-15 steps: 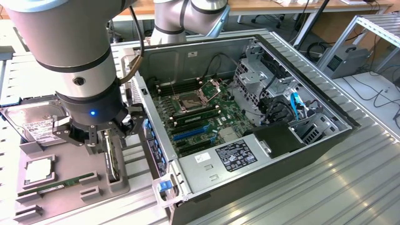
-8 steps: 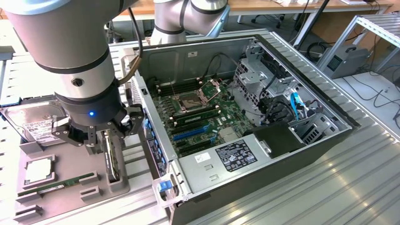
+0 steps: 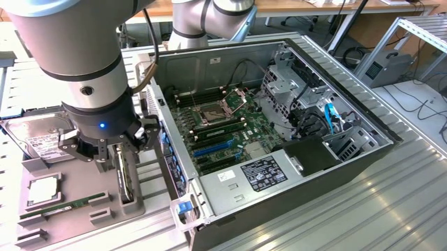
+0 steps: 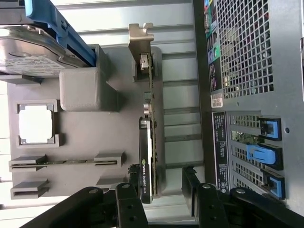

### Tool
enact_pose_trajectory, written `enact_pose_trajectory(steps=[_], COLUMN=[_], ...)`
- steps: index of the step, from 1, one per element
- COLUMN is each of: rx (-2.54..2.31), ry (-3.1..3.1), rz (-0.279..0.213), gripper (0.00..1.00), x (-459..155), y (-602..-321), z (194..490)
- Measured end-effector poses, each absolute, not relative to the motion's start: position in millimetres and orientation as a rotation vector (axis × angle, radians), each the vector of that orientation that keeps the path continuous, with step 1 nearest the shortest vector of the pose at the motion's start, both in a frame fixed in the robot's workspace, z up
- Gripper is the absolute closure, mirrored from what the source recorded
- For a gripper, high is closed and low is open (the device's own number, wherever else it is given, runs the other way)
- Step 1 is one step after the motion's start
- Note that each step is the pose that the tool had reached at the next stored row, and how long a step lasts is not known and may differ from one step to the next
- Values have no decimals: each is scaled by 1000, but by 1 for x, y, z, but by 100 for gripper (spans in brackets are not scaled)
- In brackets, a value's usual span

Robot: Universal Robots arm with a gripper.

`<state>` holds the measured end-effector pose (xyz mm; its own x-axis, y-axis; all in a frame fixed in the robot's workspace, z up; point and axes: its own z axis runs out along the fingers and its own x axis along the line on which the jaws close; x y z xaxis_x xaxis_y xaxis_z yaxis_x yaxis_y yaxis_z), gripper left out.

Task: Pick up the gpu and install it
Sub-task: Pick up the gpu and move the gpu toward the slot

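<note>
Poised with tool [image 4: 162, 186] spread apart, one finger at each side of the gpu [image 4: 146, 164]; standing on edge in grey tray [image 4: 80, 149], beside open computer case [image 3: 209, 68].

The gpu [image 4: 145, 164] has a black face, a green board edge and a pale beige bracket. The holder tray [image 4: 85, 137] is plain grey, the memory stick [image 3: 62, 207] green, and the hard drive [image 3: 38, 138] silver with a white label. The motherboard [image 3: 231, 125] is green with blue slots, and the tool [image 4: 162, 183] is black.
</note>
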<state>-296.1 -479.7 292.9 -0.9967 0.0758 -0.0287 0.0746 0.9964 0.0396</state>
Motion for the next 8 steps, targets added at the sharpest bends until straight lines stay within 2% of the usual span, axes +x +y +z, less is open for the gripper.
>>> enact_pose_trajectory(steps=[8], rx=[117], ry=[3109], rz=[60], gripper=[52], x=[-297], y=[-468], z=[289])
